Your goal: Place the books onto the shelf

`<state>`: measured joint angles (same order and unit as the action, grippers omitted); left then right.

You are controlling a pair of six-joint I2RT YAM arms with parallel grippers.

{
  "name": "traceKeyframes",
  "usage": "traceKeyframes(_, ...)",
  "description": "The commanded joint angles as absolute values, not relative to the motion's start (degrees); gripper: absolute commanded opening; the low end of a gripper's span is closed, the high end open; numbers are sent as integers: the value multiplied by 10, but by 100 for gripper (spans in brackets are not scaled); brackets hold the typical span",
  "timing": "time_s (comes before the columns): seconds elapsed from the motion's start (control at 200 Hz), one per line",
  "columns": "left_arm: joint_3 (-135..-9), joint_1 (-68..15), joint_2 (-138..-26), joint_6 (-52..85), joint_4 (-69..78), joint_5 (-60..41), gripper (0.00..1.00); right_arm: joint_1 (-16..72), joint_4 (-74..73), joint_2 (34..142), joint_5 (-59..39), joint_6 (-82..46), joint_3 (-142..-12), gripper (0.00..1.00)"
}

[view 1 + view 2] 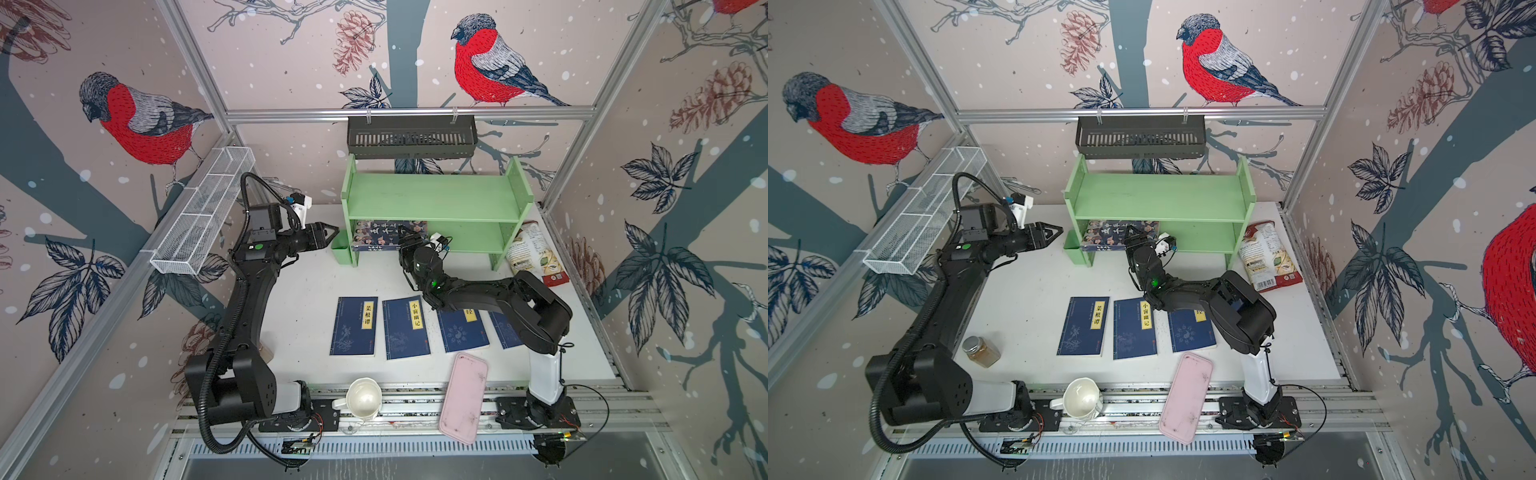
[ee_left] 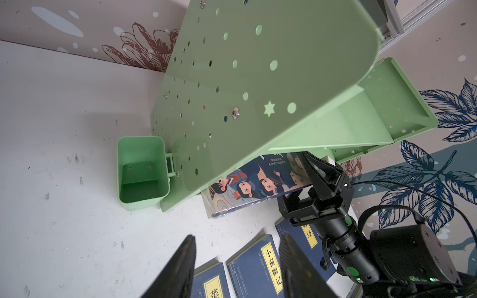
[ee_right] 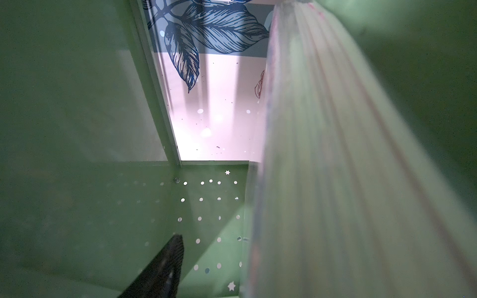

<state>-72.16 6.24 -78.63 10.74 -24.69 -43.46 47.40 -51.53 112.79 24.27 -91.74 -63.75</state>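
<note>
One book [image 1: 376, 232] lodged on shelf [image 1: 432, 195], right gripper [image 1: 410, 239] spread loose round it; left gripper [image 2: 236, 247] parted, empty. Pull-back needed next, lol.

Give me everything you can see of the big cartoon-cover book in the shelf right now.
The cartoon-cover book is glossy, dark blue, with cartoon figures and white Chinese characters. It sits cover-up in the lower tier of the green shelf, at the end nearer the left arm, its front edge sticking out past the tier. The right gripper straddles its other end, jaws apart; one finger stands clear of the pale page edges. Whether it lies flat is unclear.
</note>
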Motion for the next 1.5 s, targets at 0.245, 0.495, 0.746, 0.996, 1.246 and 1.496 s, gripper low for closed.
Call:
traceKeyframes(0.245,-716,62,-780,103,-238,-433,53,478,-527,1120,210,-966,-641,77)
traceKeyframes(0.495,-698,60,-799,41,-271,-401,53,476,-494,1109,193,-974,-649,78)
traceKeyframes(0.746,-662,53,-846,-59,-297,-393,50,472,-477,1101,180,-982,-645,78)
traceKeyframes(0.996,-606,43,-855,-59,-242,-427,47,467,-479,1101,165,-988,-640,78)
traceKeyframes(1.246,-563,3,-841,-39,-167,-432,48,459,-485,1101,145,-1000,-629,79)
traceKeyframes(1.496,-520,0,-821,55,-55,-390,48,443,-488,1093,108,-1005,-616,79)
